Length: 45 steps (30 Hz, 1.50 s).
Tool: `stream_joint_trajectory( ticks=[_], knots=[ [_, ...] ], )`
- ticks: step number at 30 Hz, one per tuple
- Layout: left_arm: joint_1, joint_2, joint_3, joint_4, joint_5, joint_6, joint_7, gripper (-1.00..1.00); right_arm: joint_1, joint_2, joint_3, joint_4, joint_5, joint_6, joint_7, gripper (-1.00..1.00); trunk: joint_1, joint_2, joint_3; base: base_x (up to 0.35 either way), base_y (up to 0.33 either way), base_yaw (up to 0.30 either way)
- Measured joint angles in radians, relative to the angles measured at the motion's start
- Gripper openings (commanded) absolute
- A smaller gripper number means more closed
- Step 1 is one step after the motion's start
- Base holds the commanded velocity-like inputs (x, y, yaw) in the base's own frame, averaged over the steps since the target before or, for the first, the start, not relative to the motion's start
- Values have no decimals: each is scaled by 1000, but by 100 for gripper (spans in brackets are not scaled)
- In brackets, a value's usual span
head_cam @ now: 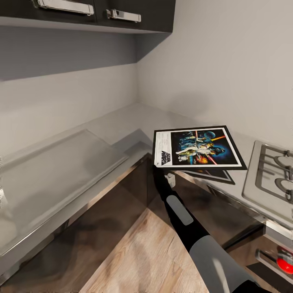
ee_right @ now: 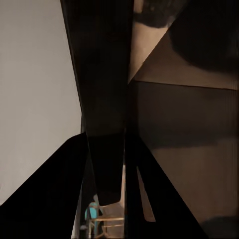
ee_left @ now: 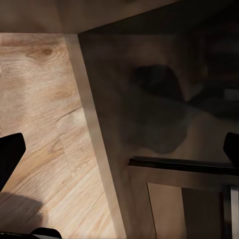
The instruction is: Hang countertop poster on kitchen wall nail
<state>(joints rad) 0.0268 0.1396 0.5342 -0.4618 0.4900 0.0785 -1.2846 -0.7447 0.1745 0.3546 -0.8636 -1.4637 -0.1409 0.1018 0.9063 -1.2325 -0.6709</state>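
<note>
The poster (head_cam: 198,147), black-framed with space artwork and a white title strip at its left end, hangs tilted just above the light grey kitchen countertop (head_cam: 122,122) and casts a shadow on it. My right arm reaches up from below the counter's edge, and its gripper (head_cam: 165,173) is shut on the poster's near left corner, mostly hidden under it. In the right wrist view the two dark fingers (ee_right: 59,189) close on the poster's thin dark edge (ee_right: 102,74). My left gripper (ee_left: 119,149) is open over wooden floor and dark cabinet fronts, with nothing between its fingers.
A steel gas hob (head_cam: 272,171) with grey grates sits at the right, with a red knob (head_cam: 285,264) below it. Dark upper cabinets (head_cam: 101,12) hang over the corner. A raised grey panel (head_cam: 53,162) lies on the left worktop. Wooden floor (head_cam: 146,252) lies beneath.
</note>
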Motion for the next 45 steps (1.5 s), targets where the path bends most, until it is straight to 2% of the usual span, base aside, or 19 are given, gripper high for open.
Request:
stream_joint_trajectory(
  ticks=[16,19,21,26,34,36,40,45],
  knots=[
    [0,0,0,0,0,0,0,100,-1,0,5,-6,21,7,-2,-100,0,0,0,-46,0,0],
    [0,0,0,0,0,0,0,100,-1,0,6,-22,47,8,-5,-100,0,0,0,-1,0,0],
    [0,0,0,0,0,0,0,100,-1,0,32,-45,100,30,-10,-100,0,0,0,-72,0,0],
    [0,0,0,0,0,-1,0,100,-1,0,57,-67,136,57,-12,-100,0,0,0,-239,0,0],
    [0,0,0,0,0,-1,0,100,-1,0,65,-73,145,72,-10,-100,0,0,0,-326,0,0],
    [0,0,1,0,-1,-1,0,100,-1,0,65,-76,146,91,-9,-100,0,0,0,-336,0,0],
    [0,0,1,0,-1,-1,0,100,-2,-1,67,-119,148,179,-6,-100,0,0,0,-337,0,0],
    [0,0,1,0,-1,-1,0,100,-1,-11,67,-134,147,210,10,-100,0,0,0,-337,0,0]
  ],
)
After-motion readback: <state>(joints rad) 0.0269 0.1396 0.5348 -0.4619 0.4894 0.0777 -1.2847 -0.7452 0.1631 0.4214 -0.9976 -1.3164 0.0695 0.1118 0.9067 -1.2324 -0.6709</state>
